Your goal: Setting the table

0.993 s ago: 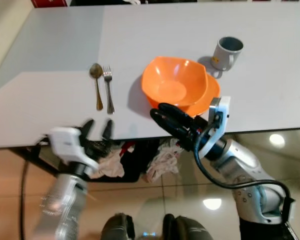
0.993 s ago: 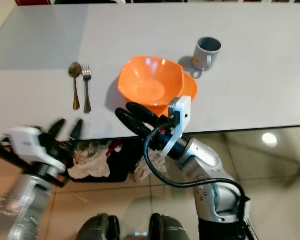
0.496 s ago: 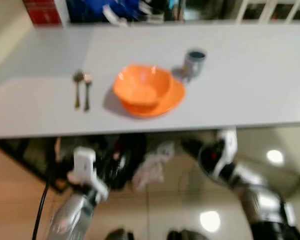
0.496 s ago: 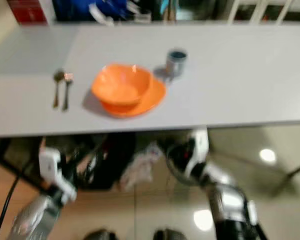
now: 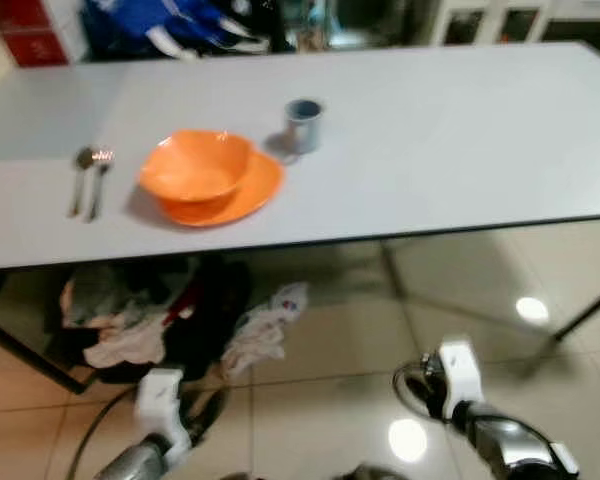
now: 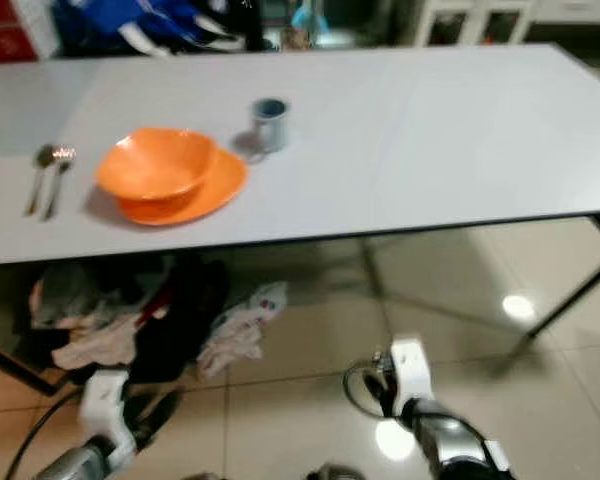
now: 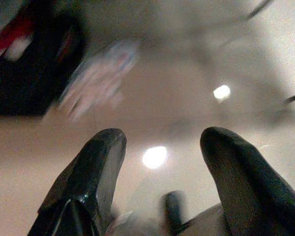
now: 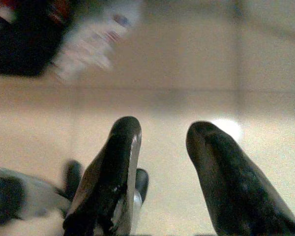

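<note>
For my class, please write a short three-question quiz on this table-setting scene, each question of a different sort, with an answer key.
1. True or false: the orange bowl sits on the orange plate.
2. Multiple choice: which way from the bowl does the grey mug stand? A) on the robot's left and nearer the robot B) on the robot's right and farther across the table C) straight in front of it at the near edge
3. Fill in: the spoon and the ____ lie side by side on the robot's left of the bowl.

Key: 1 true. 2 B. 3 fork.
</note>
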Available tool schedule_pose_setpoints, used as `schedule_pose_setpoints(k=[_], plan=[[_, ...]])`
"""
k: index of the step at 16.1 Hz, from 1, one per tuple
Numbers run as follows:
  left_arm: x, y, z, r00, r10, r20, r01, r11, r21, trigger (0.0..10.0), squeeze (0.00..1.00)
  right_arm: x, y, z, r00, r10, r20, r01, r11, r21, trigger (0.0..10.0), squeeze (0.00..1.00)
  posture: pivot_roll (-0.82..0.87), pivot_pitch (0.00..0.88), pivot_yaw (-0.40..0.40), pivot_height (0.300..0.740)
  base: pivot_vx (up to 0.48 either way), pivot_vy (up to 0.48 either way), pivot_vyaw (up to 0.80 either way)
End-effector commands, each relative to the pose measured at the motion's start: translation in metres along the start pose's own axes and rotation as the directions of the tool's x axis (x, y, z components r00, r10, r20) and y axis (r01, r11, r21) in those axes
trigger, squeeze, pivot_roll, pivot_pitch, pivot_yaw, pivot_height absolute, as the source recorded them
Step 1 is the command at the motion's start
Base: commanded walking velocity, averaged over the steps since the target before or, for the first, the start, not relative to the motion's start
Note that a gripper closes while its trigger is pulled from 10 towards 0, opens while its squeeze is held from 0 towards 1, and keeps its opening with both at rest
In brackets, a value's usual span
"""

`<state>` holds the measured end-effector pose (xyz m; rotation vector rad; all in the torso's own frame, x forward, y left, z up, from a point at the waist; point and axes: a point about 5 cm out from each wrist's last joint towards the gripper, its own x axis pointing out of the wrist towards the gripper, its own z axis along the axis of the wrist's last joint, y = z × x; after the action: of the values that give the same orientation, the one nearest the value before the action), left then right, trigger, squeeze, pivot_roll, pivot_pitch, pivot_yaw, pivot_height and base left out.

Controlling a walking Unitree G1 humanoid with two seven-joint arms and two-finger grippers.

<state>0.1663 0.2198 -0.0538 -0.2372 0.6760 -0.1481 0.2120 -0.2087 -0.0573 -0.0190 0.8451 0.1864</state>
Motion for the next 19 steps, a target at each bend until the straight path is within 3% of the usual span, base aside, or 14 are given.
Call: schedule_pose_setpoints(k=[1, 3, 5, 10, 14, 19], plan=[[-0.001, 0.011, -0.007, 0.996, 0.082, -0.029, -0.083, 0.995, -0.045, 10.0, 0.00, -0.003, -0.010, -0.010, 0.996, -0.082, -0.044, 0.081, 0.997, -0.015, 10.0, 0.00, -0.12, 0.094, 0.050, 0.740, 0.000, -0.428, 0.00], [-0.009, 0.028, -0.028, 0.970, 0.199, -0.142, -0.213, 0.973, -0.089, 10.0, 0.00, -0.007, -0.012, -0.032, 0.982, -0.138, -0.129, 0.131, 0.989, -0.068, 10.0, 0.00, -0.12, 0.091, 0.047, 0.740, 0.000, -0.428, 0.00], [-0.019, 0.033, -0.046, 0.943, 0.242, -0.229, -0.258, 0.965, -0.042, 10.0, 0.00, -0.010, -0.012, -0.046, 0.966, -0.174, -0.193, 0.150, 0.980, -0.131, 10.0, 0.00, -0.13, 0.088, 0.047, 0.740, 0.000, -0.428, 0.76], [-0.026, 0.032, -0.061, 0.932, 0.276, -0.234, -0.304, 0.948, -0.092, 10.0, 0.00, -0.014, -0.009, -0.061, 0.947, -0.228, -0.225, 0.192, 0.966, -0.171, 10.0, 0.00, -0.14, 0.077, 0.037, 0.740, 0.000, -0.425, 0.00], [-0.031, 0.033, -0.069, 0.922, 0.299, -0.246, -0.335, 0.934, -0.121, 10.0, 0.00, -0.017, -0.023, -0.057, 0.937, -0.274, -0.218, 0.234, 0.953, -0.193, 10.0, 0.00, -0.15, 0.052, 0.025, 0.740, 0.000, -0.428, 0.00], [-0.027, 0.029, -0.069, 0.919, 0.303, -0.252, -0.342, 0.930, -0.132, 10.0, 0.00, -0.018, -0.026, -0.056, 0.933, -0.276, -0.229, 0.222, 0.946, -0.236, 10.0, 0.00, -0.15, 0.032, 0.009, 0.740, 0.000, -0.429, 0.00]])
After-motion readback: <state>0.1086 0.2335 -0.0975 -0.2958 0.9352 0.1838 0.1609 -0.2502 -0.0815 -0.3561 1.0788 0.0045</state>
